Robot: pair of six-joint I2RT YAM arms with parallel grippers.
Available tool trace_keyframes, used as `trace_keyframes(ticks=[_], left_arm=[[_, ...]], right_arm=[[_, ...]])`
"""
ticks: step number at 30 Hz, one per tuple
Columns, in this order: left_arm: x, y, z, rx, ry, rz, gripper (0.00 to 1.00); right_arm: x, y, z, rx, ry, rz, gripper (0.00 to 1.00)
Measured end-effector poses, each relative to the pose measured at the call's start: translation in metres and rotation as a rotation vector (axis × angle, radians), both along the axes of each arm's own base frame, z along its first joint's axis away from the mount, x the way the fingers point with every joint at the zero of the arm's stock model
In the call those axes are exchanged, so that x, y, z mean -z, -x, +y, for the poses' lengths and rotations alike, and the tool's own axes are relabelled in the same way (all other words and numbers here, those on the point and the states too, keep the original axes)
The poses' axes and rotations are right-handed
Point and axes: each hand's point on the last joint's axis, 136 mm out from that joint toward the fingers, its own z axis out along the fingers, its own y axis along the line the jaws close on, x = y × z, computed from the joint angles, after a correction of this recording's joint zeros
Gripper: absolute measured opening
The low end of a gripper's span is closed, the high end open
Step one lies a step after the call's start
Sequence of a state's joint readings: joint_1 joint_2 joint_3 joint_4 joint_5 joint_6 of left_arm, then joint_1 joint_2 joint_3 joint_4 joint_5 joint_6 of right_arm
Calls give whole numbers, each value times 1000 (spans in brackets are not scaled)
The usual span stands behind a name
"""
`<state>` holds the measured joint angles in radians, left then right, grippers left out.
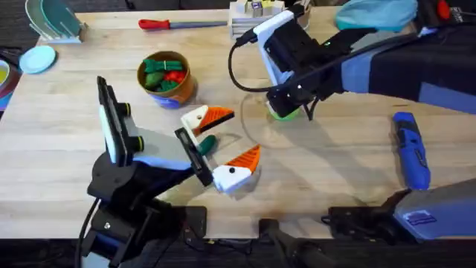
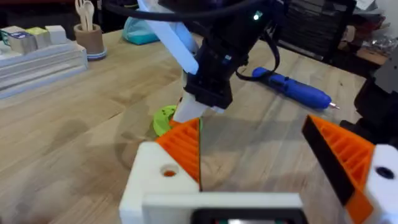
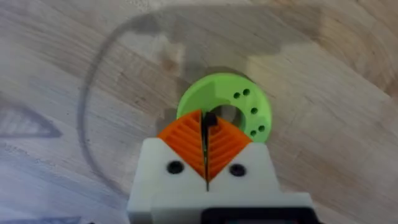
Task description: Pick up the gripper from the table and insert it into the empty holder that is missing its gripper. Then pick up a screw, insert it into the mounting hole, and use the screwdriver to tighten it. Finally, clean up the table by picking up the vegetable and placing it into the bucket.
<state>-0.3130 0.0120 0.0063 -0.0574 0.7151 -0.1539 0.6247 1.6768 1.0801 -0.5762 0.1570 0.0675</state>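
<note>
The left arm lay low over the desk (image 1: 67,156) and reached toward the middle. Its left gripper (image 1: 227,145) was released, with the two orange pads (image 2: 183,146) well apart. A small dark green vegetable (image 1: 206,143) lay on the desk between them, just beside the farther pad.

Behind it stood the bucket (image 1: 165,78), with green and red toy vegetables inside. A red-handled tool (image 1: 182,24) lay near the far edge.

The right arm stretched from the upper right across the middle, and its wrist pointed down. The right gripper (image 3: 206,144) was clenched, with its orange pads pressed together over a green disc (image 3: 249,107) with holes. In the right wrist view a small dark thing showed between the tips, but I cannot tell what it was. The left wrist view showed this gripper from the side, standing over the disc.

The blue screwdriver (image 1: 411,149) lay on the desk at the right, apart from both grippers; its metal tip showed in the left wrist view.
</note>
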Motion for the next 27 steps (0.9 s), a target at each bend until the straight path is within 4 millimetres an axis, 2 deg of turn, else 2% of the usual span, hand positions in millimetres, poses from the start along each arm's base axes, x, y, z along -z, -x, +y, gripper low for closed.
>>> trace_keyframes(ticks=[9, 11, 13, 16, 20, 24, 27], left_arm=[[0, 0, 0, 0, 0, 0, 991], [0, 0, 0, 0, 0, 0, 991], [0, 0, 0, 0, 0, 0, 991], [0, 0, 0, 0, 0, 0, 991], [0, 0, 0, 0, 0, 0, 991], [0, 0, 0, 0, 0, -1, 991], [0, 0, 0, 0, 0, 0, 991]], right_arm=[[-5, -3, 2, 4, -9, -10, 13], [-12, -5, 3, 7, -19, -24, 189], [-20, -6, 4, 7, -25, -32, 305], [-31, -6, 4, 7, -26, -34, 403], [-39, 0, 0, 7, -14, -15, 419], [-35, 12, -9, 7, 24, 37, 422], [-32, 14, -10, 8, 30, 48, 422]])
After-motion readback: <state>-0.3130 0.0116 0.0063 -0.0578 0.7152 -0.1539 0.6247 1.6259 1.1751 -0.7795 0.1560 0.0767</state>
